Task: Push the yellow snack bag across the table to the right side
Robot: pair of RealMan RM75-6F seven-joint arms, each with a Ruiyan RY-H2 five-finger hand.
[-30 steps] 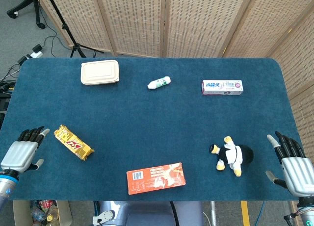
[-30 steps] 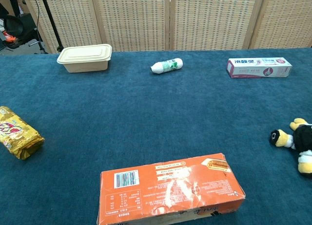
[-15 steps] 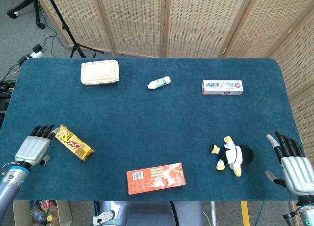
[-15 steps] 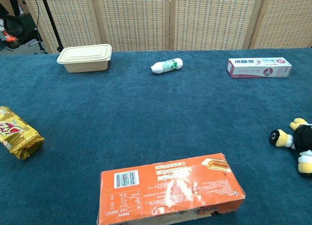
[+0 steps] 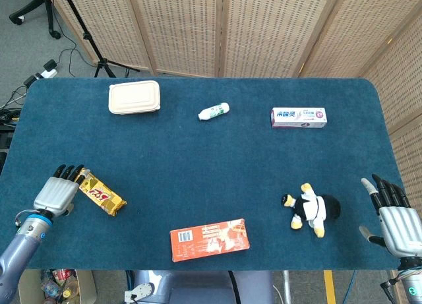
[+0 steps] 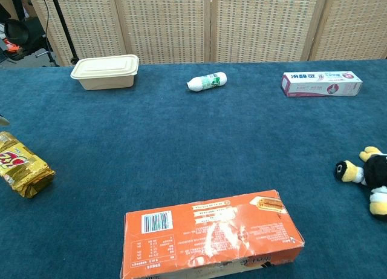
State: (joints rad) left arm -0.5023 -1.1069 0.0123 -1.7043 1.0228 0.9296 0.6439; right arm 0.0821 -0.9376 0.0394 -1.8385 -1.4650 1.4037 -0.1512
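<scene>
The yellow snack bag (image 5: 100, 193) lies at an angle on the blue table, near the left front; in the chest view the snack bag (image 6: 22, 164) sits at the left edge. My left hand (image 5: 58, 192) is right beside the bag's left end, fingers stretched out and fingertips (image 5: 74, 173) touching or nearly touching it; it holds nothing. In the chest view only a sliver of it shows at the left border. My right hand (image 5: 393, 215) hovers at the table's right front corner, fingers spread and empty.
An orange box (image 5: 210, 239) lies at the front centre, a plush penguin (image 5: 310, 208) to its right. Farther back sit a beige lidded container (image 5: 134, 96), a small white bottle (image 5: 213, 111) and a toothpaste box (image 5: 299, 117).
My left hand has moved right and forward from the table's left edge up to the snack bag's left end. The bag and my right hand have barely moved.
</scene>
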